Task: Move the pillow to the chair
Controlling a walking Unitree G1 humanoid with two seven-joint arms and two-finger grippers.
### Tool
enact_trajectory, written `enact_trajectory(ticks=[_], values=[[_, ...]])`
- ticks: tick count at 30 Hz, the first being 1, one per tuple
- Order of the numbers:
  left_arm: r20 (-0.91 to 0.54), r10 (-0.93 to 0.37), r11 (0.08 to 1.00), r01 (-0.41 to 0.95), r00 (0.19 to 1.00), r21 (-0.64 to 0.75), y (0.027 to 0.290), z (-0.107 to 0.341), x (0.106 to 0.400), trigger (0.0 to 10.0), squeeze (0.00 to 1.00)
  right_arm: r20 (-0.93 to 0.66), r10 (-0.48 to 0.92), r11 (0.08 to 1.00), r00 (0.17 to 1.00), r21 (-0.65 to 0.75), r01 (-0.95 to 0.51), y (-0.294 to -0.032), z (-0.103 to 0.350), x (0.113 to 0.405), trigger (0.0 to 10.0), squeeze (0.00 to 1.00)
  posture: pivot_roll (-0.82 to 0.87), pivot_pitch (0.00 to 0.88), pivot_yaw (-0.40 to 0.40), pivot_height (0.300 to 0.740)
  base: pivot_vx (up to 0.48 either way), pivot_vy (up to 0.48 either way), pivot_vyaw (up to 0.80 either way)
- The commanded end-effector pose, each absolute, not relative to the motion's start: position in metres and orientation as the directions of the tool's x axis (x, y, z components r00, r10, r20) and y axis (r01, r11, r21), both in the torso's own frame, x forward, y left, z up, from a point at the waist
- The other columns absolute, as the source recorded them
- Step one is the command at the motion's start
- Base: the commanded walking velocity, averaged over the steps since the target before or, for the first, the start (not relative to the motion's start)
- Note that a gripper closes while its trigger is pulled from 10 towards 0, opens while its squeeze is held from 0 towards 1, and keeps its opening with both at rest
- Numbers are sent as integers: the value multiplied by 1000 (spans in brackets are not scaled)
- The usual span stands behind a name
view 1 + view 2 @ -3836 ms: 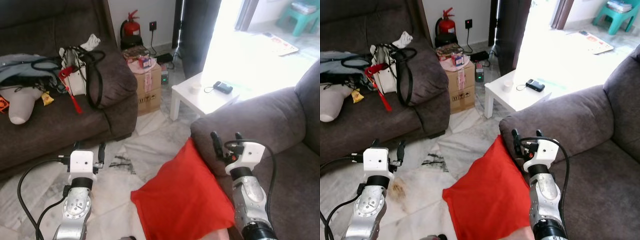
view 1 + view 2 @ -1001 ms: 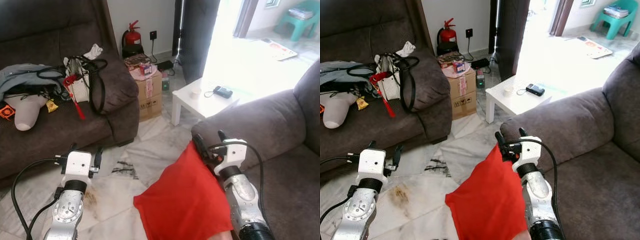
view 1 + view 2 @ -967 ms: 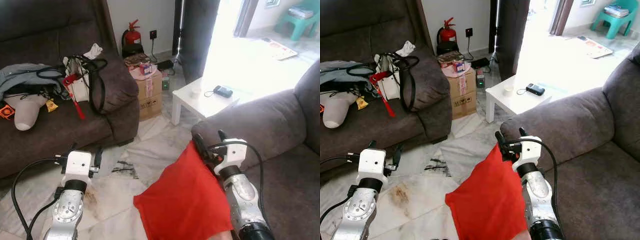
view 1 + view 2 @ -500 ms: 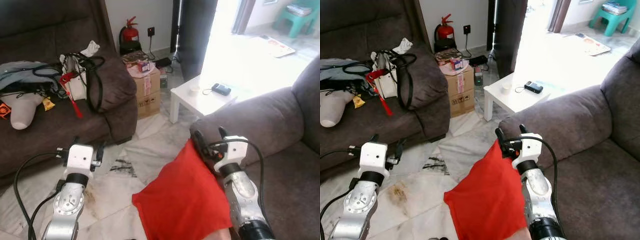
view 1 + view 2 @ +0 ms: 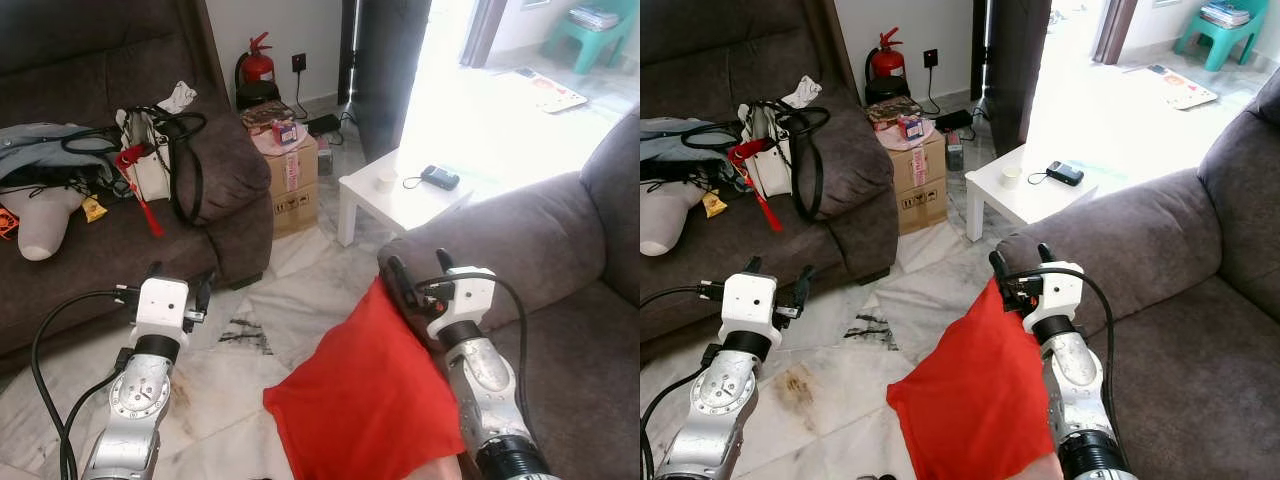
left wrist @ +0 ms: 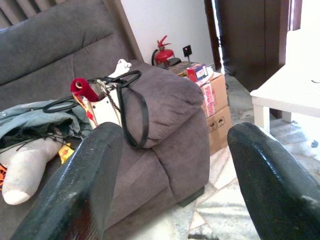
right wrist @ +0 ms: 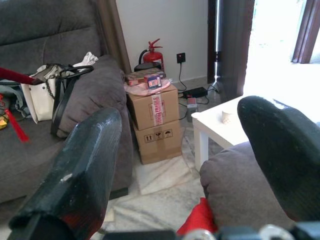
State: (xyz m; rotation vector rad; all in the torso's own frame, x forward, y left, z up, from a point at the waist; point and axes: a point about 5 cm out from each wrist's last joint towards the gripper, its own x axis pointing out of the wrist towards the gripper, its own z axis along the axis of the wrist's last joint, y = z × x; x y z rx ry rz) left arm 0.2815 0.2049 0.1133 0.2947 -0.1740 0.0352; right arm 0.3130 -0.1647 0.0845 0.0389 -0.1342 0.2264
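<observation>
The pillow (image 5: 372, 390), red, is seen low in front of the robot, its top corner up against the right gripper (image 5: 415, 279) and just beside the armrest of the grey chair (image 5: 520, 240); the lower part is hung over the marble floor (image 5: 290, 300). What holds it up is not shown: the right fingers (image 7: 82, 165) are spread wide with nothing between them, only a red corner (image 7: 199, 220) peeking below the wrist, so the pillow is judged to be not yet held by the robot. The left gripper (image 5: 180, 290) is held out over the floor, fingers (image 6: 95, 170) released and empty, with the cluttered sofa (image 5: 100, 240) ahead. Step in hand is judged to be the approach, before the grasp. Next, the pillow must be grasped, lifted over the armrest and set on the seat, which calls for a turn to the right or a raise of the right arm. Against 3.8 s ago, the whole scene is shifted slightly by camera motion, and the right gripper is seen a little further forward along the pillow's top edge; pillow and finger spread are otherwise unchanged.
</observation>
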Motion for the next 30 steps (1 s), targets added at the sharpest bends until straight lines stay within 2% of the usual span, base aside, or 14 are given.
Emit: enact_trajectory(ticks=[1, 30], values=[[164, 35, 959, -80, 986, 272, 209, 111, 282, 10000, 0, 128, 206, 976, 970, 40, -212, -166, 83, 313, 10000, 0, 86, 83, 24, 740, 0, 0, 0], [167, 37, 960, -81, 985, 268, 204, 111, 284, 10000, 0, 97, 202, 978, 974, 37, -207, -163, 82, 316, 10000, 0, 87, 111, 21, 740, 0, 0, 0]])
